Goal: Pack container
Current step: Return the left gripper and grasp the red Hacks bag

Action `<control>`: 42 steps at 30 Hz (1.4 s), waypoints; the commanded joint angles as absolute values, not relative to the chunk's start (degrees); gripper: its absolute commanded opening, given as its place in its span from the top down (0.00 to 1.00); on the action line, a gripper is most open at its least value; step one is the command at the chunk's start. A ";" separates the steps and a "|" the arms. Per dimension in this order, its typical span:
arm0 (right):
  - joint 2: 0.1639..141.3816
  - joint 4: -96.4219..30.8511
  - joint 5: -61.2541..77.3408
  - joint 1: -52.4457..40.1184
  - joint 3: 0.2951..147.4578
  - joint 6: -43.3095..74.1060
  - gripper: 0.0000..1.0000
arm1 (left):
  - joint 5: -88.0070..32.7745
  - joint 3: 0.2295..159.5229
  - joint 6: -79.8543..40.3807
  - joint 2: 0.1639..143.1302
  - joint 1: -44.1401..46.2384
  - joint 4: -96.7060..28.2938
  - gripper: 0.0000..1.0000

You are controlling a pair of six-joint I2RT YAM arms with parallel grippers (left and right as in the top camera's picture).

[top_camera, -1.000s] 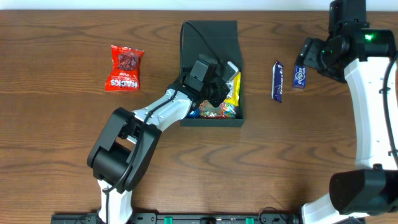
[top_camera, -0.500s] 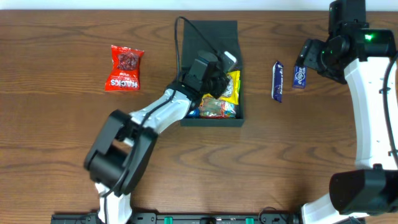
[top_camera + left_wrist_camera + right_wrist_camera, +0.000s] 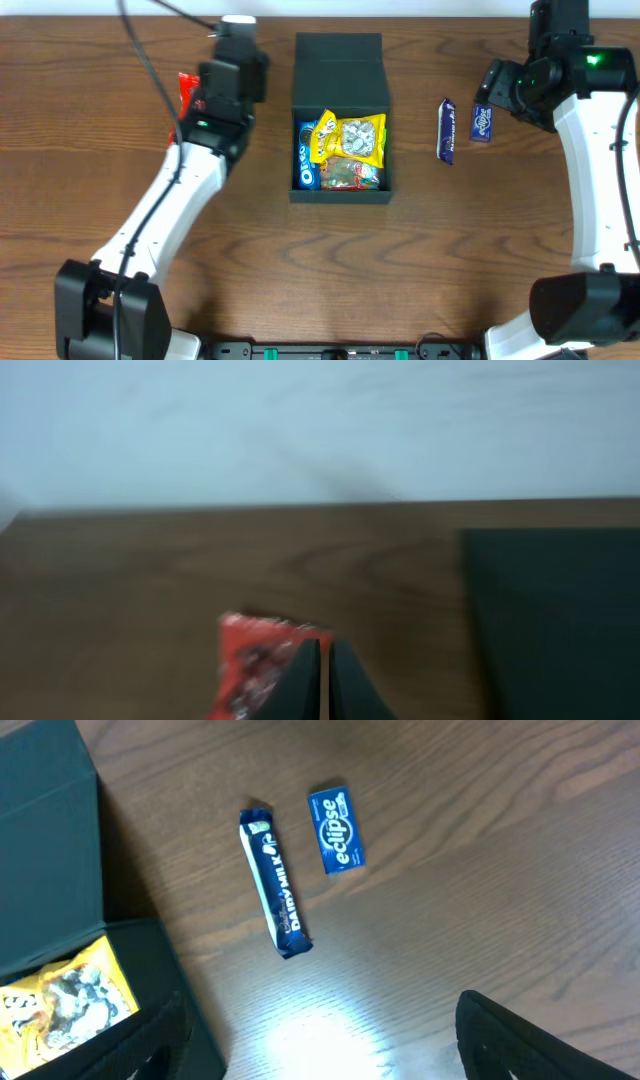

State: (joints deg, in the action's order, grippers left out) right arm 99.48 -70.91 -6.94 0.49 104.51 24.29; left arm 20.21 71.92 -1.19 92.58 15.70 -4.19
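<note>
The dark container [image 3: 340, 192] stands at mid table with its flap lid [image 3: 338, 62] open toward the back. Inside lie a blue Oreo packet [image 3: 307, 152], a yellow packet [image 3: 357, 138] and a colourful packet [image 3: 352, 176]. My left gripper [image 3: 222, 78] hovers over the red snack packet [image 3: 186, 88]. In the left wrist view its fingers [image 3: 322, 685] are shut and empty, high above the packet [image 3: 252, 665]. My right gripper [image 3: 330, 1060] is open and empty, above the table to the right of the container [image 3: 50, 840].
A Dairy Milk bar [image 3: 446, 130] and a blue Eclipse box [image 3: 482, 122] lie right of the container. Both show in the right wrist view, the bar [image 3: 276, 885] and the box [image 3: 336, 830]. The table's far edge meets a pale wall [image 3: 320, 420].
My left arm has pulled out of the container and swung left over the red packet. The packets inside the container now show. The right arm has not moved.
</note>
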 commanded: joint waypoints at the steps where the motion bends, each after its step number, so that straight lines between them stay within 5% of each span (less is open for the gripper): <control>1: 98.89 -70.94 -7.09 0.93 104.88 23.51 0.14 | 19.94 72.16 -7.84 94.13 11.38 -5.63 0.94; 3: 98.89 -70.91 -7.09 0.93 104.88 23.51 0.14 | 12.86 72.16 -7.77 96.03 8.45 -5.87 0.89; 6: 98.89 -70.94 -7.09 0.93 104.88 23.51 0.14 | 8.45 72.16 -7.73 99.57 5.54 -5.50 0.58; 12: 98.89 -71.05 -7.09 0.93 104.88 23.49 0.13 | 7.81 72.16 -5.13 108.77 2.24 -5.34 0.15; 24: 98.89 -72.69 -7.11 0.95 104.88 23.49 0.13 | 7.88 72.16 -5.13 118.52 2.11 -0.95 0.07; 26: 98.89 -72.71 -7.11 0.95 104.88 23.49 0.13 | 7.88 72.16 -5.13 119.13 2.09 -0.64 0.10; 30: 98.89 -72.71 -7.11 0.93 104.88 23.49 0.13 | 7.86 72.16 -5.13 119.81 2.09 -0.19 0.38; 36: 98.89 -72.71 -7.11 0.95 104.88 23.46 0.13 | 7.88 72.16 -5.13 119.87 2.11 -0.19 0.59; 41: 98.89 -72.69 -7.11 0.95 104.88 22.81 0.12 | 7.86 72.16 -5.13 118.63 2.11 -0.27 0.93; 42: 98.89 -72.69 -7.18 0.95 104.88 22.59 0.12 | 7.88 72.16 -5.10 117.73 2.11 -0.19 0.94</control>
